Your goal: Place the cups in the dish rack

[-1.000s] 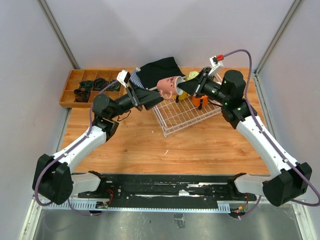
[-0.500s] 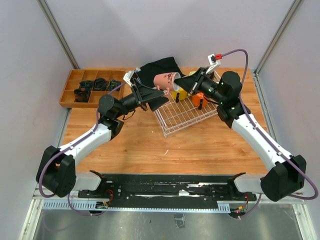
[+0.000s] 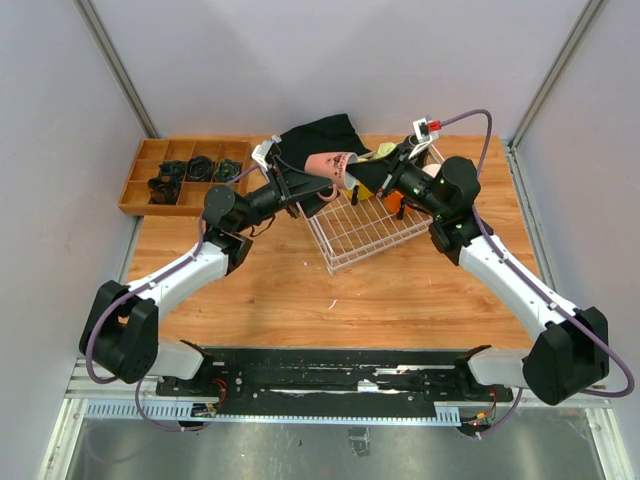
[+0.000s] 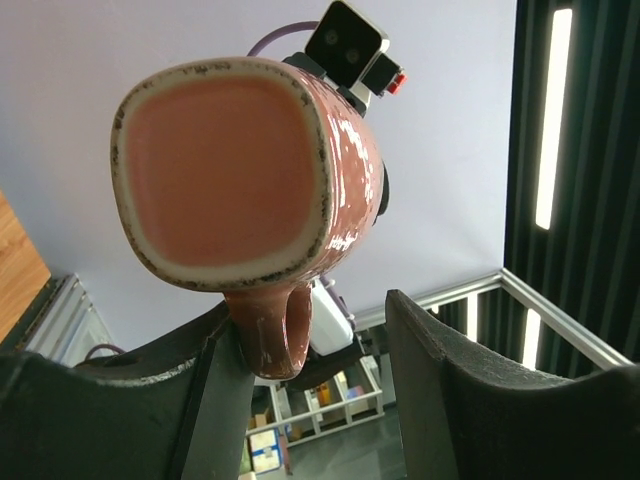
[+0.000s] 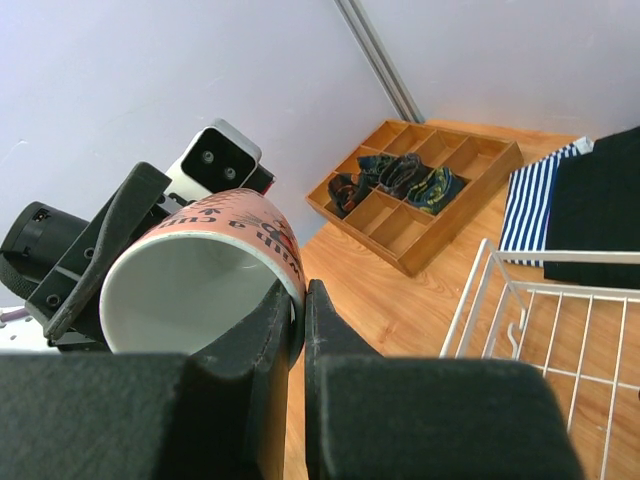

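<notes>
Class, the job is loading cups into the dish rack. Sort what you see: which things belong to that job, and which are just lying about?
Job in hand: pink mug; rack; right gripper, pinching the mug's rim; left gripper, open around its handle.

Lying about: wooden tray; black cloth; striped cloth.

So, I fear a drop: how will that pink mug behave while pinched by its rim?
Probably slippery: the pink mug shows glossy glaze highlights. Likely rigid but chippable; its base edge looks speckled and worn. The right gripper pinches only the rim wall, so the mug might pivot.
</notes>
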You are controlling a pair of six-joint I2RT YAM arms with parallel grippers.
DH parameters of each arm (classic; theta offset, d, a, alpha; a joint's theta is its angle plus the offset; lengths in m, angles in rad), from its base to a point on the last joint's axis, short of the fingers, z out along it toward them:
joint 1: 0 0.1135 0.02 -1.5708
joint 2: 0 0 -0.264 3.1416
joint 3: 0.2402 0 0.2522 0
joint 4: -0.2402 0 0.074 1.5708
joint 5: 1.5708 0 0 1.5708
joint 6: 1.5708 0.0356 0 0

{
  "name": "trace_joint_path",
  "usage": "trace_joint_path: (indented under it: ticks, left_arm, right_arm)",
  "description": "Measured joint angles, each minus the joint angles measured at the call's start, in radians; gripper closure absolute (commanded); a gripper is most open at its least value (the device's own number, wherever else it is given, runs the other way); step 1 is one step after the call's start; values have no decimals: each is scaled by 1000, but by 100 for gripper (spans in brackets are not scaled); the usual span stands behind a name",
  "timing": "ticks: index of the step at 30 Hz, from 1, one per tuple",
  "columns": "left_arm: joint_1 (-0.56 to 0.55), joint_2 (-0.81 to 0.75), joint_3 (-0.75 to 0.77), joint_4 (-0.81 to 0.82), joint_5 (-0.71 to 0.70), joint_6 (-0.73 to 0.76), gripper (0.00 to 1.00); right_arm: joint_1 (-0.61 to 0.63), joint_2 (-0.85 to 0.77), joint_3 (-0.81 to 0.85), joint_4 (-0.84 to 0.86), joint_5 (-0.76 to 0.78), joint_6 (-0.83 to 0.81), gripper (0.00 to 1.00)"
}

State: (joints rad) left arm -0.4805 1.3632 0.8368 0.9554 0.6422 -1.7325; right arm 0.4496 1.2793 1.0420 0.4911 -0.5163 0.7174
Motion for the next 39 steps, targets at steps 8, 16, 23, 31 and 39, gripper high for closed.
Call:
trace_joint_path:
  ticks: [8,16,23,31,39]
  left_arm:
    - [0,6,15,0,6,0,61]
    - [-6,27,20,11,17,6,99]
    - [-6,29,19,16,14,28,99]
    - [-6,47,20,-27,5,126,100]
    - [-6,71,153,-421,-40,418,100]
  right_arm:
    - [2,-4,-8,44,-6,-19,99]
    - [3,-12,-15,50,-3,-35,99]
    - [13,-25,-18,22,4,-61,54]
    - [-9,-130,-58,-109,34,-125,37]
    - [-174,-318,-126,-335,126,-202,33]
